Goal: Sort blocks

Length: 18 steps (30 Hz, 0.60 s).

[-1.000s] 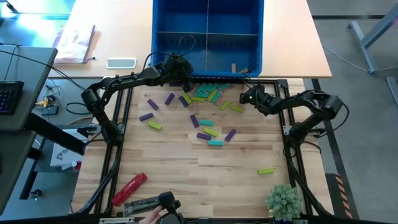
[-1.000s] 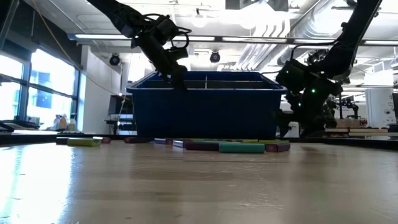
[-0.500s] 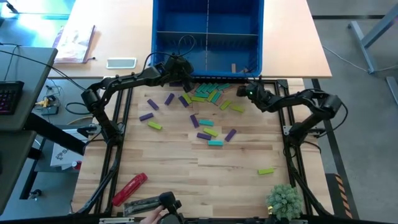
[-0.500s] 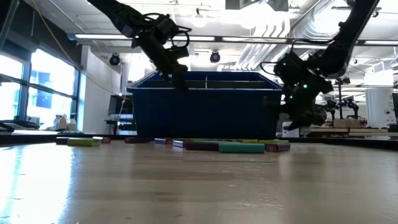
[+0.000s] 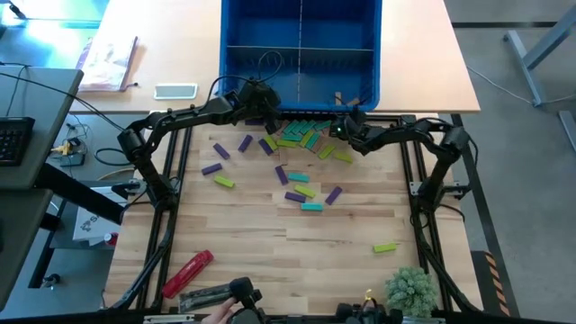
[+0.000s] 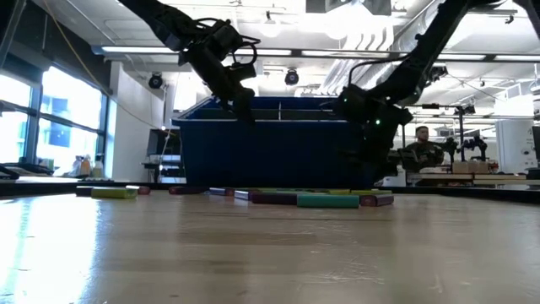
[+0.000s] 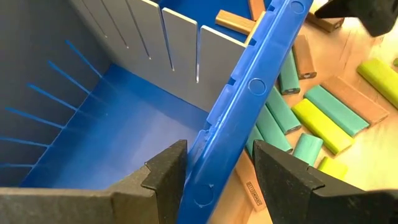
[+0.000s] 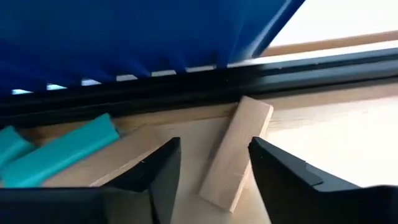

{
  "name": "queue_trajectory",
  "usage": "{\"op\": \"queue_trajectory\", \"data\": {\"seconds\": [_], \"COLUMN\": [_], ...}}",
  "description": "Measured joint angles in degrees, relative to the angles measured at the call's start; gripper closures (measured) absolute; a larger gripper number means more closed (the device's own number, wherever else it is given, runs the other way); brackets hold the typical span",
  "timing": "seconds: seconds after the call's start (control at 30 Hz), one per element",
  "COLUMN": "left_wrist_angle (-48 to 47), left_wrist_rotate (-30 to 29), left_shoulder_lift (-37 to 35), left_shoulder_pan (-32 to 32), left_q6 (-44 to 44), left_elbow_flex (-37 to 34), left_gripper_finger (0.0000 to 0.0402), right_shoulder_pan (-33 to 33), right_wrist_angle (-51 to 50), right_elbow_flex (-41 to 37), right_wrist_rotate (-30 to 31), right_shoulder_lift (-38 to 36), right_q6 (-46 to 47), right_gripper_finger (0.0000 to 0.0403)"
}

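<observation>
The tan block (image 8: 235, 152) is framed lengthwise between the part-open, empty right gripper (image 8: 211, 163) fingers, at twelve o'clock.

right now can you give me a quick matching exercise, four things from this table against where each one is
Things:
1. blue bin
2. red tool
3. small plant
4. left gripper

Places:
A. near edge of the table, right side
B. straddling the bin's front wall
C. far end of the table, behind the pile of blocks
D. near edge of the table, left side

Pairs: 1-C, 2-D, 3-A, 4-B
</observation>
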Motion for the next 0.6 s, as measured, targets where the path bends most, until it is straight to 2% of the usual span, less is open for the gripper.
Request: {"op": "queue_trajectory", "data": {"seconds": [0.27, 0.43, 0.5, 0.6], "left_wrist_angle": [-0.52, -0.65, -0.92, -1.30], "left_wrist_rotate": [0.00, -0.04, -0.02, -0.17], "left_shoulder_lift": [0.02, 0.02, 0.02, 0.02], "left_shoulder_pan": [0.00, 0.00, 0.00, 0.02], "left_q6": [0.00, 0.00, 0.02, 0.17], "left_elbow_flex": [0.00, 0.00, 0.00, 0.00], "left_gripper_finger": [0.0238, 0.0238, 0.0238, 0.0238], "right_shoulder_pan": [-1.82, -0.64, 1.08, 4.85], "right_wrist_angle": [-1.88, -6.61, -10.05, -17.03], "right_elbow_flex": [1.28, 1.38, 1.44, 1.44], "right_wrist_rotate": [-4.20, -6.46, -8.55, -10.82], "right_shoulder_lift": [2.11, 1.72, 1.21, -0.42], "right_q6": [-0.29, -1.17, -1.31, -1.32], "right_gripper_finger": [0.0327, 0.0384, 0.0397, 0.0394]}}
